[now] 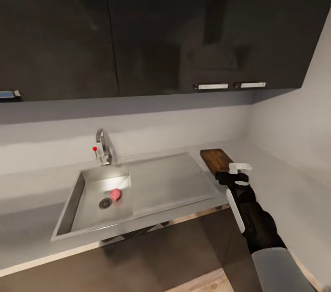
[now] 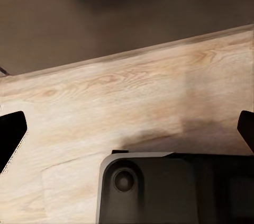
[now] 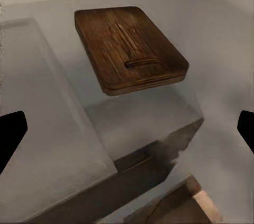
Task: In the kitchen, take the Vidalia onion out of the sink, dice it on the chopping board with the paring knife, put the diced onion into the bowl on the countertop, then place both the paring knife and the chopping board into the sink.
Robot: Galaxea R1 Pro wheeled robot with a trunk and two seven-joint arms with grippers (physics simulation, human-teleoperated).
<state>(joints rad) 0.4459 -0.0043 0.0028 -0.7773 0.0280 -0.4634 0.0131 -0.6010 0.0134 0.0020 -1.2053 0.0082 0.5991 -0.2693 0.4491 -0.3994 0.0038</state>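
The chopping board (image 3: 129,48) is seen ahead of the right gripper (image 3: 127,128), beyond its spread jaws, on the countertop (image 1: 276,177). The sink (image 1: 151,186) is set left of the board. The onion (image 1: 116,194) is found in the basin, beside the drain (image 1: 105,203). The faucet (image 1: 105,147) is mounted behind the basin.

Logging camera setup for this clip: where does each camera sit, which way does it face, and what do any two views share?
Head view: high on the robot, looking forward and down at the sink, chopping board and right arm.
Left wrist view: on the left arm, facing pale wood flooring; dark fingertips at the edges.
Right wrist view: on the right arm, facing the chopping board on the countertop; fingertips spread.
Shared: head and right wrist views show the board.
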